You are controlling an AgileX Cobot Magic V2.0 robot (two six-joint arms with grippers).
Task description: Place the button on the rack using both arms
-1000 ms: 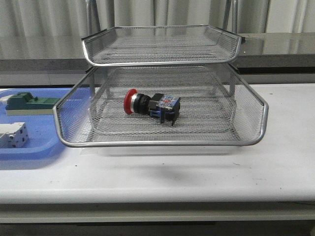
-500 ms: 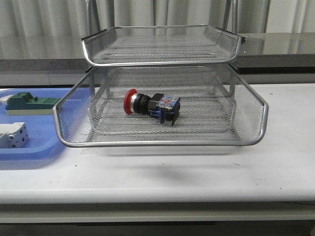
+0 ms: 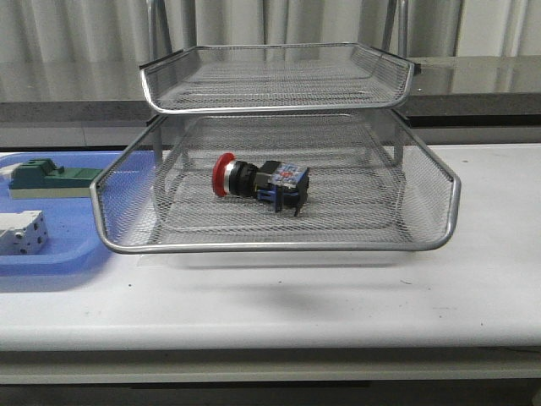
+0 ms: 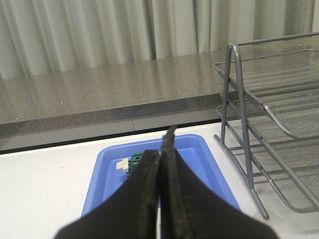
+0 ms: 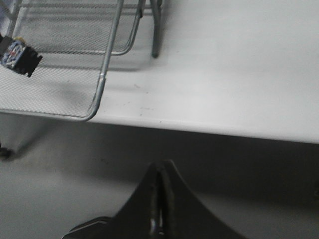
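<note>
The button (image 3: 259, 182), with red cap, black body and blue rear block, lies on its side in the lower tier of the silver wire-mesh rack (image 3: 279, 245). Its rear block also shows in the right wrist view (image 5: 17, 56). Neither gripper shows in the front view. My left gripper (image 4: 162, 149) is shut and empty, above the blue tray, with the rack (image 4: 259, 144) off to one side. My right gripper (image 5: 160, 172) is shut and empty, off the table's front edge, well away from the rack (image 5: 99, 84).
A flat blue plastic tray (image 3: 59, 254) at the table's left holds a green block (image 3: 51, 179) and a white-grey block (image 3: 21, 233). A grey stone ledge and curtains run behind the table. The white table (image 3: 473, 279) extends right of the rack.
</note>
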